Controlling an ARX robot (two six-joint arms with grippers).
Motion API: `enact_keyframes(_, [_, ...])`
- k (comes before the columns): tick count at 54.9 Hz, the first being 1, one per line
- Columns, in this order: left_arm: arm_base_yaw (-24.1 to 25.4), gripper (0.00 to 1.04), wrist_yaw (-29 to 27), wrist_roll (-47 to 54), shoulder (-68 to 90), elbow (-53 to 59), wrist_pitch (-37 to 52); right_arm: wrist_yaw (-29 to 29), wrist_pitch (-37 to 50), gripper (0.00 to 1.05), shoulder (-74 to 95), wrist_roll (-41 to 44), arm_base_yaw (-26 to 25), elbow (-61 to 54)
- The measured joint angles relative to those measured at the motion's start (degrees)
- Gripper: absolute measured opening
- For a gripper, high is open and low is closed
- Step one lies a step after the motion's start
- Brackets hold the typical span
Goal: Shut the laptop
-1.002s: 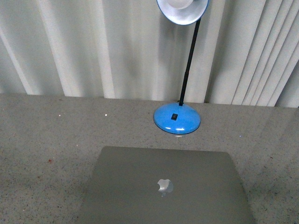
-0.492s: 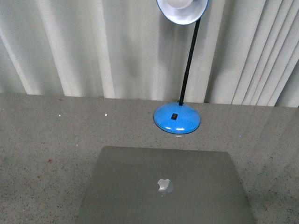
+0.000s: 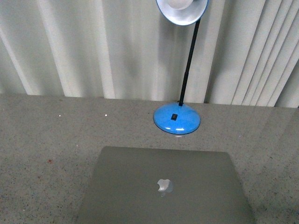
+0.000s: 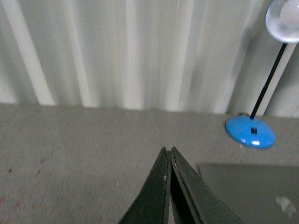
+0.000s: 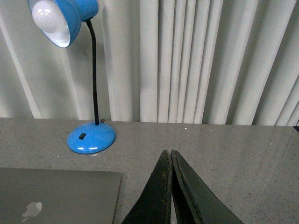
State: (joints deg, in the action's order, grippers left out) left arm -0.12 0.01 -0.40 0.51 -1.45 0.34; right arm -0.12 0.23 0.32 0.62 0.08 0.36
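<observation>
The slim grey-silver metal laptop [image 3: 163, 186] lies lid-down on the speckled grey table [image 3: 46, 135], near the blue desk lamp [image 3: 177, 116]. My left claw [image 4: 169, 150] and right claw [image 5: 168, 152] are both pinched closed, empty.

Pale pleated curtain [image 3: 93, 46] behind speckled grey tabletop [image 3: 46, 140]; blue desk lamp [image 3: 177, 117].

The laptop [image 3: 163, 186] lies flat with its lid down on the grey table [image 3: 46, 140], so nothing sticks up there. A blue lamp [image 3: 177, 117] stands just behind the laptop, near the white curtain [image 3: 93, 46]. Its thin black neck goes up and its shade [image 3: 182, 9] hangs above the table. That lamp is the only thing in the way. Both sides of the laptop are bare table. The left gripper [image 4: 168, 154] and right gripper [image 5: 169, 156], tips pressed together, have open room ahead.
</observation>
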Motion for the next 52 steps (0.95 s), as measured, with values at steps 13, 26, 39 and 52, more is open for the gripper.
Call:
enact_keyframes(13, [0.00,0.06,0.00,-0.02,-0.31,0.00,-0.31,0.02,-0.15,0.03,-0.02,0.00,0.00,0.00])
enact_keyframes(26, [0.00,0.47,-0.02,0.00,-0.33,0.00,-0.31,0.02,-0.15,0.41,-0.07,0.00,0.00,0.00])
enact_keyframes(39, [0.00,0.99,-0.02,0.09,-0.33,0.00,-0.31,0.02,-0.15,0.98,-0.07,0.00,0.00,0.00])
enact_keyframes(52, [0.00,0.98,-0.02,0.11,-0.33,0.00,-0.31,0.02,-0.15,0.97,-0.07,-0.02,0.00,0.00])
